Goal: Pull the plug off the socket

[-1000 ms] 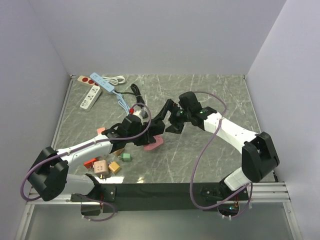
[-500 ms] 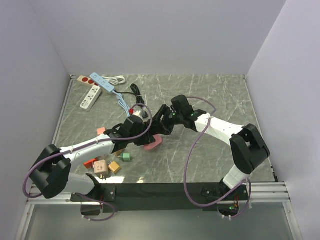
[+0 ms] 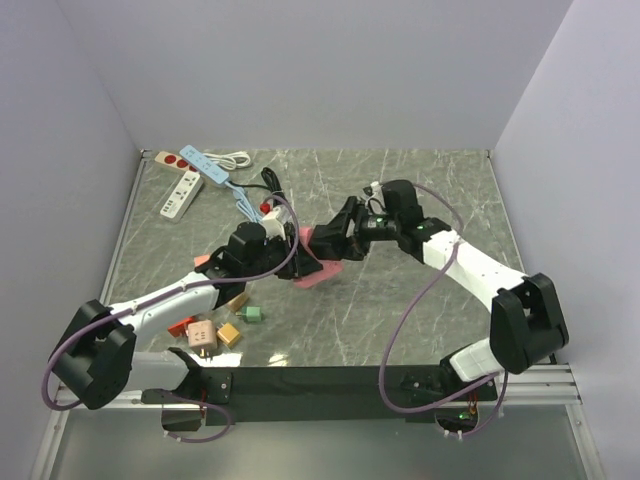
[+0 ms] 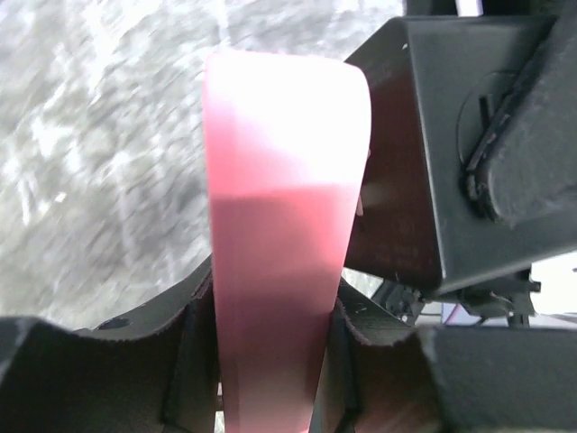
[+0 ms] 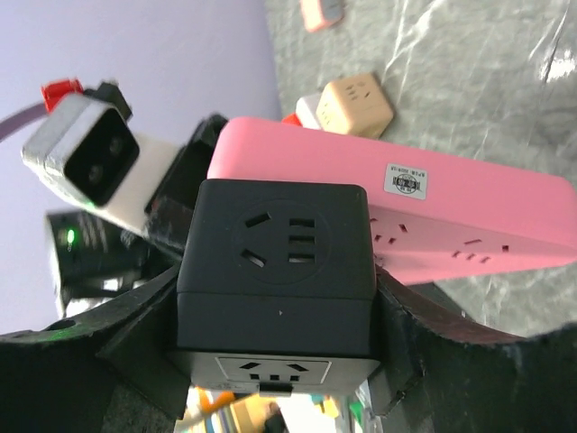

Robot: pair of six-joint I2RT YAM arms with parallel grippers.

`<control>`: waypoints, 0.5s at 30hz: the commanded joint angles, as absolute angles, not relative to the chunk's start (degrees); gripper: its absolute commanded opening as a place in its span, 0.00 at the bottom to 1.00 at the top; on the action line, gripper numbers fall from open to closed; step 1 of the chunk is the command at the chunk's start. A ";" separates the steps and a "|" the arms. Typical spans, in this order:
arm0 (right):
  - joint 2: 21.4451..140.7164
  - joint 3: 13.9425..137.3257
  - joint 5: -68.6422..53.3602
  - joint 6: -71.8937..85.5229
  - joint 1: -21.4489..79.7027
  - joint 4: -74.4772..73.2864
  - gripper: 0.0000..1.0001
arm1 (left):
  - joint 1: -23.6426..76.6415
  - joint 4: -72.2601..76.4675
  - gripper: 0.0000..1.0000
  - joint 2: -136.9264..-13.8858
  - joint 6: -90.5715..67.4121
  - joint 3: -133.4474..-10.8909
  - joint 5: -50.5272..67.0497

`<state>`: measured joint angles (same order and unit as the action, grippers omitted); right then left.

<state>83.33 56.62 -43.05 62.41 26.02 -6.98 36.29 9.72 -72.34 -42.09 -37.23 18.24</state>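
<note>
now the left pincer (image 4: 269,365) is clamped on the pink socket (image 4: 281,198), which sticks out edge-on past its fingers. the right pincer (image 5: 279,338) is closed around the black plug (image 5: 276,257), held square between its fingers. the socket lies just beyond that plug, touching or nearly so; i cannot tell whether they are joined.

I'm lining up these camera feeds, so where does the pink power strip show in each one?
Top external: pink power strip near the picture's centre.
Left wrist: upright pink band mid-frame.
Right wrist: behind the black cube adapter, running to the right edge.
Shared landmark: grey marble tabletop.
</note>
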 commanded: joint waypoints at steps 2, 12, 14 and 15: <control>75.67 54.75 -45.69 49.40 9.76 -17.83 0.00 | 25.05 -4.83 0.00 -70.31 -45.36 -35.85 4.75; 73.74 55.29 -45.88 48.59 9.05 -20.75 0.00 | 24.87 -8.43 0.00 -73.65 -44.56 -42.35 4.13; 73.22 53.53 -44.30 51.05 9.40 -17.42 0.00 | 24.96 -8.18 0.00 -74.09 -45.52 -43.59 4.91; 73.21 52.66 -43.69 54.54 10.10 -15.14 0.00 | 25.05 -7.22 0.00 -74.27 -45.96 -43.94 5.44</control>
